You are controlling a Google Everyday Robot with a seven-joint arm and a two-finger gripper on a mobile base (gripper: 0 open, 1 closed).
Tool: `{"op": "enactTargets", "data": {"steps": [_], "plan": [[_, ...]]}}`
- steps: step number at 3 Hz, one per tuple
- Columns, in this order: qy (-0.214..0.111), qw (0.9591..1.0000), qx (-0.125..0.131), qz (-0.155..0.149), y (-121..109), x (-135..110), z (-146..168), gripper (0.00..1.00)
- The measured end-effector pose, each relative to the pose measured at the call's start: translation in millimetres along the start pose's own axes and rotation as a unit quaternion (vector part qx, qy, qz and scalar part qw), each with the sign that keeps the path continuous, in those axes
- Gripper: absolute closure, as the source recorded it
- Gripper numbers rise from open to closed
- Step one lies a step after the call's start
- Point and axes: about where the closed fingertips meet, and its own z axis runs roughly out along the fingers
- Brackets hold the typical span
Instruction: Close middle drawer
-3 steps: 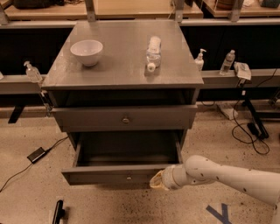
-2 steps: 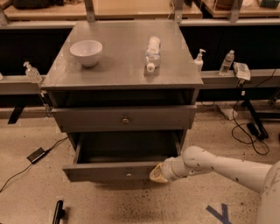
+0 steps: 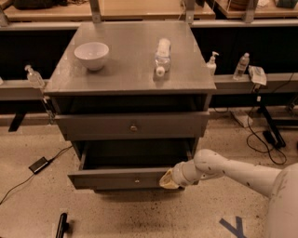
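Camera view: one middle drawer open; one end effector at front's right end, grip unclear.

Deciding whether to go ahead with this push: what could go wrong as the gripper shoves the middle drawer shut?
The gripper sits at the right end of the front of the middle drawer, well off its knob, so the drawer may skew and bind. It could also slip off that corner. The bottle lying on its side on the cabinet top might roll if the cabinet jolts.

Speckled beige floor, grey cabinet, wooden benches behind.
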Motion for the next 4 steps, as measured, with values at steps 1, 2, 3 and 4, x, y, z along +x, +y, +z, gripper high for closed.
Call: {"op": "enactTargets", "data": {"steps": [1,2,3,4], "plan": [[-0.005,0.9999,0.01,0.0,-33,-2,-7,1.0],[-0.008,0.9999,0.008,0.003,-32,-2,-5,1.0],[-0.025,0.9996,0.011,0.006,-18,0,-6,1.0],[-0.04,0.999,0.02,0.004,3,3,-8,1.0]]}}
